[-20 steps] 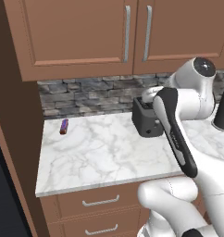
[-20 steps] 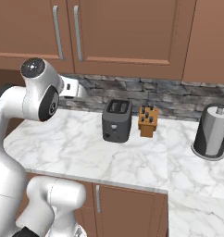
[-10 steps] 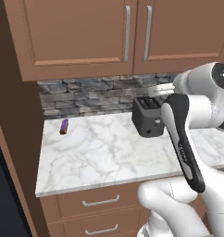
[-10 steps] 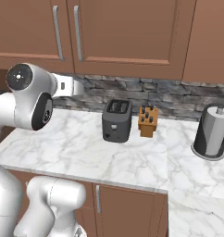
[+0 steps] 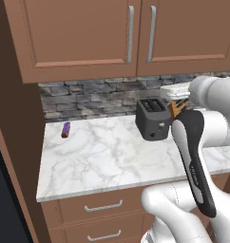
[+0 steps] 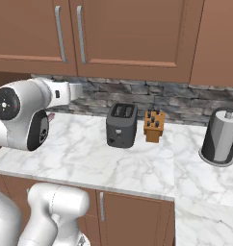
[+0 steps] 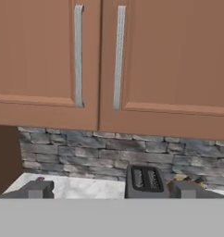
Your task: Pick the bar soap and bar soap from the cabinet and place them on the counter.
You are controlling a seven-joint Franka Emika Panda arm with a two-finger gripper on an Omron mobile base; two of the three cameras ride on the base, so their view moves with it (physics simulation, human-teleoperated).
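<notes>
Cabinet (image 5: 136,38): both doors closed, handles side by side at the meeting edge; whatever is inside, bar soaps included, is hidden behind the doors. Gripper (image 7: 111,190): raised in front of the doors, fingers spread wide, grasping nothing. Counter (image 5: 107,156): toaster (image 5: 152,119) near the stone backsplash. Left base view adds a small purple stick (image 5: 65,129) at the counter's far left. Right base view adds a knife block (image 6: 154,126) just beside the toaster and a paper towel holder (image 6: 220,138) well apart.

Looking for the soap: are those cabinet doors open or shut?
Shut. Both doors of the cabinet lie flush, handles side by side; nothing inside shows.
</notes>
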